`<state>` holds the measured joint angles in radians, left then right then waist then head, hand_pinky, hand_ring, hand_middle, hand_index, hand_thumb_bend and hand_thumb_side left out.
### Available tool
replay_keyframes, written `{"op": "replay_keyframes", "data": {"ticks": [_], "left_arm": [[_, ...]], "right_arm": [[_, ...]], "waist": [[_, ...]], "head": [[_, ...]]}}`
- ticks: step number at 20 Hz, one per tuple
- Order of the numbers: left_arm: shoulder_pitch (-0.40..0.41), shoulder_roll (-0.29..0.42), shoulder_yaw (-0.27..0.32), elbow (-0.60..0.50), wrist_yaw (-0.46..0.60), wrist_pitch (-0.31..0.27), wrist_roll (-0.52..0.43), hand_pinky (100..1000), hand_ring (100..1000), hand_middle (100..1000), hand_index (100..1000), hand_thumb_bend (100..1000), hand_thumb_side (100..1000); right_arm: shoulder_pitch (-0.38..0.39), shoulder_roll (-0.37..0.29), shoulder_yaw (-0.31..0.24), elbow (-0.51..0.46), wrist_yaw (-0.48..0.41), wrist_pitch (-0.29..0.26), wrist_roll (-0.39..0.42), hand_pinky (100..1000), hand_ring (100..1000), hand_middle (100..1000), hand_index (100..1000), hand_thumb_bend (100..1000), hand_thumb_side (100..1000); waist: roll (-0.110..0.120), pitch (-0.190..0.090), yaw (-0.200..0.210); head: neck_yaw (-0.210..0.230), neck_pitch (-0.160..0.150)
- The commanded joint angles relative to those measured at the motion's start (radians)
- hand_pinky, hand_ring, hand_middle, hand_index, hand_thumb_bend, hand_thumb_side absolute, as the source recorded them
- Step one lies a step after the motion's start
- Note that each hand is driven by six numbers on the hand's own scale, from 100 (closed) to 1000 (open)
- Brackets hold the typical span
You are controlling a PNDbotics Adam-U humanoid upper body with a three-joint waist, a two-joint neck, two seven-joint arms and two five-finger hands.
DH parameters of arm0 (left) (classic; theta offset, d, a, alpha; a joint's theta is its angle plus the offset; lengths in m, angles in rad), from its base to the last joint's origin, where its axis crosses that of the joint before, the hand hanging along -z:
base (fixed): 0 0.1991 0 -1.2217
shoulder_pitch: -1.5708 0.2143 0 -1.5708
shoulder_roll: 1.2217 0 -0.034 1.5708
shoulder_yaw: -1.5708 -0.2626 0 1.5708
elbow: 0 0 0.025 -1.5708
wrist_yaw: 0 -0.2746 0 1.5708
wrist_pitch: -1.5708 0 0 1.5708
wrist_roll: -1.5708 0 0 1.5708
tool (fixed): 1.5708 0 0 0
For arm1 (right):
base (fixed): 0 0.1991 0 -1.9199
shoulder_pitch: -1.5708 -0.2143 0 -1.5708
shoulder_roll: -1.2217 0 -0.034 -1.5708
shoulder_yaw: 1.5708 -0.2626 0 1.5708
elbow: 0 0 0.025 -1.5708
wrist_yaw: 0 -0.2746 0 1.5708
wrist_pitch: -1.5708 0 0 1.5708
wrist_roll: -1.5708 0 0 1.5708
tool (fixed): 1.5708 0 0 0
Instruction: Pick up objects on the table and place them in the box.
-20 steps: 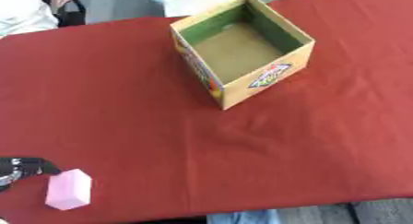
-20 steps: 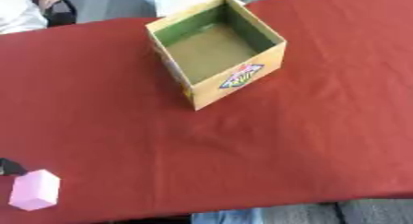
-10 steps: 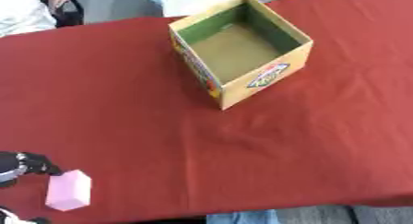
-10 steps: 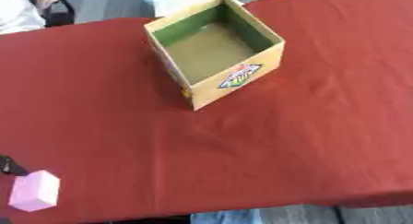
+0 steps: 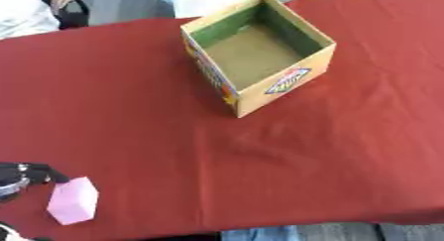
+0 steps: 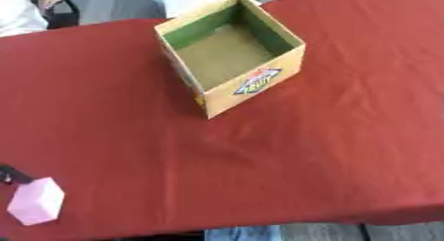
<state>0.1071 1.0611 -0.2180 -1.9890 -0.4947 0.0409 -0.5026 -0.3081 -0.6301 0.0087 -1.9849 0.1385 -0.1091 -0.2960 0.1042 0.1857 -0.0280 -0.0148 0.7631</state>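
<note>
- Here we see the desk [image 5: 130, 111], covered in a red cloth that shows shallow creases near the middle.
- An open cardboard box [image 5: 257, 51] stands upright on the far half of the desk, turned at an angle so one corner faces us; its inner walls are green, its floor is brown, and a printed label sits on the near right wall. We see nothing inside it.
- A pink block [image 5: 73, 201] lies near the near left corner of the desk, well apart from the box.
- The left hand [image 5: 19, 175] enters at the left edge, just beside the pink block; its dark fingertips point toward the block, and we cannot tell whether they touch it.
- The left hand is open, though only a small part shows.
- The right hand appears in neither view.
</note>
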Motion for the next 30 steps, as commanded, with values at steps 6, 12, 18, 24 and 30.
{"op": "replay_keyframes", "data": {"ticks": [6,12,18,24,30], "left_arm": [[-0.005,0.01,0.028,-0.011,0.005,0.002,0.059,838,845,821,928,515,446],[-0.02,0.006,0.003,-0.011,0.015,0.018,0.018,837,848,829,941,519,452],[-0.054,-0.009,-0.024,-0.011,0.035,0.035,-0.001,806,836,796,928,504,444],[-0.064,-0.011,-0.04,-0.011,0.025,0.045,-0.034,800,830,786,903,518,422],[-0.058,-0.013,-0.039,-0.011,-0.006,0.054,-0.044,736,769,743,885,436,310]], "right_arm": [[-0.011,-0.018,-0.01,-0.015,-0.005,0.003,0.004,878,838,801,854,108,1000],[-0.017,-0.014,-0.01,-0.015,-0.006,0.003,0.004,878,838,801,854,108,1000],[-0.02,-0.009,-0.01,-0.015,-0.007,0.004,0.004,878,838,800,853,108,1000],[-0.019,-0.006,-0.014,-0.015,-0.007,0.005,0.001,878,838,799,853,108,1000],[-0.017,-0.003,-0.014,-0.015,-0.008,0.007,0.001,878,839,797,852,107,1000]], "waist": [[-0.004,-0.011,-0.003],[-0.004,-0.01,-0.011],[-0.004,-0.008,-0.019],[-0.004,-0.007,-0.023],[-0.005,-0.005,-0.022]], "head": [[-0.003,0.007],[0.001,0.006],[0.008,0.007],[0.009,0.007],[0.009,0.007]]}}
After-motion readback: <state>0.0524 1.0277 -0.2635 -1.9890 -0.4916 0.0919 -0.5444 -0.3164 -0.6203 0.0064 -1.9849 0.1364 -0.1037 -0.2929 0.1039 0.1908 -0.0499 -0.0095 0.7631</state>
